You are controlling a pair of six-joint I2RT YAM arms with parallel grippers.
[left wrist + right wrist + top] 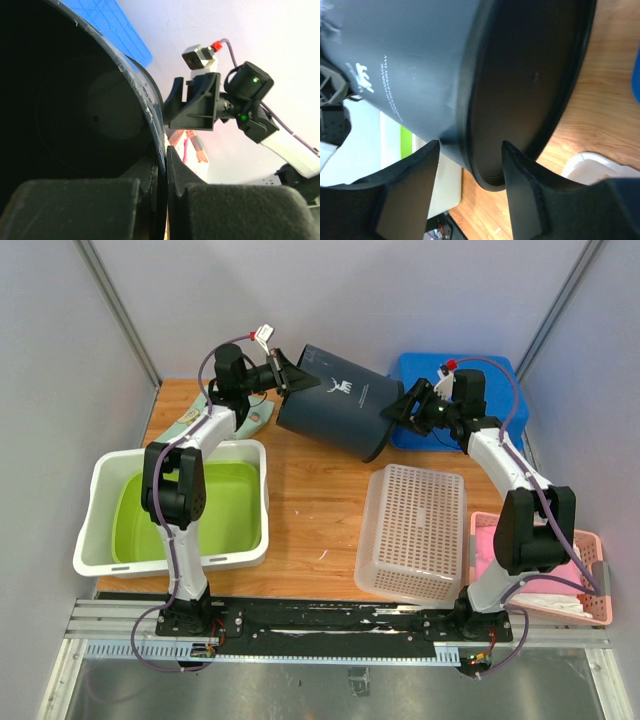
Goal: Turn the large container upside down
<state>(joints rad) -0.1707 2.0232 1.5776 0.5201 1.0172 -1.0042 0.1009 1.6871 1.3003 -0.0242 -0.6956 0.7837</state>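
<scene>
The mounting rail [330, 618] carrying both arm bases lies closest, well to the near side of the large container [340, 400]. Near-left of the container sits a white tub [95, 490] with a green bin [190, 520] nested inside.

The left hand [298, 377] is at the container's mouth, which points left and away. In the left wrist view it is clenched on the rim, one pad inside the wall and one outside. The container, a dark navy bucket, lies tipped on its side over the far part of the wooden surface [310, 500]; I cannot tell whether its lower edge touches the wood. At its base, on the right, the right hand [408, 412] is released, jaws wide and straddling the bottom rim.

A blue crate [490, 375] stands just right of the container. An upturned white perforated basket [415, 530] is near-right of it, and a pink basket [590, 540] further right.

The flip looks about half done. Next, the base must swing down to the wood while the mouth rises. The thin rim pinch could slip.
</scene>
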